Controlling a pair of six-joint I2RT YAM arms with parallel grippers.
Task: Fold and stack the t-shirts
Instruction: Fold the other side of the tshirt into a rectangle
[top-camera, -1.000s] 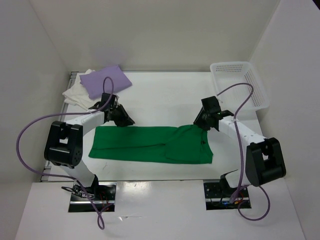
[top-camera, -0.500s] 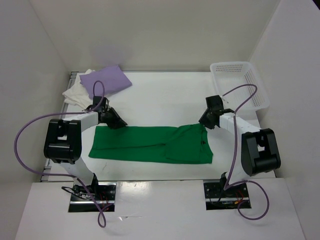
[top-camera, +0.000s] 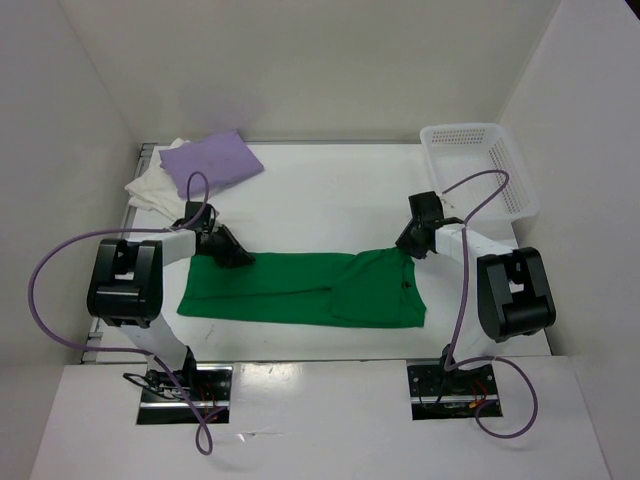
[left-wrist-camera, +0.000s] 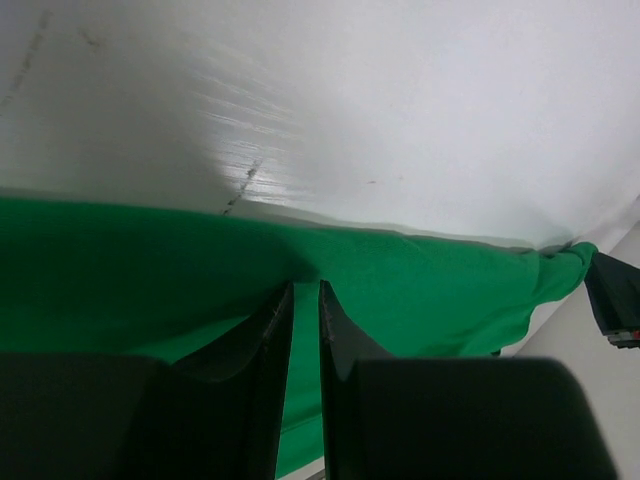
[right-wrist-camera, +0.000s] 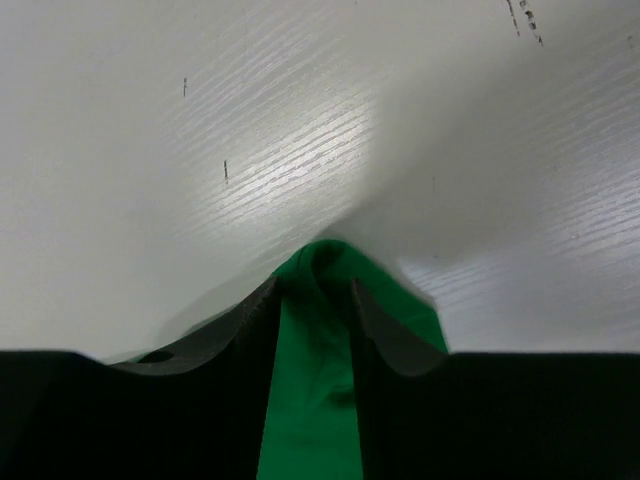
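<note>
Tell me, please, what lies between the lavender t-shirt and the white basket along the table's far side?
Nothing: the top view shows only bare white tabletop between the lavender t-shirt and the basket.

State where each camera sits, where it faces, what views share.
Top external: above, behind the robot, looking down on the table; left arm and right arm show.
Left wrist: on left arm, looking past left end effector along green t-shirt.
Right wrist: on right arm, right end effector slightly open at that shirt's corner.
Shared: green t-shirt, all three.
</note>
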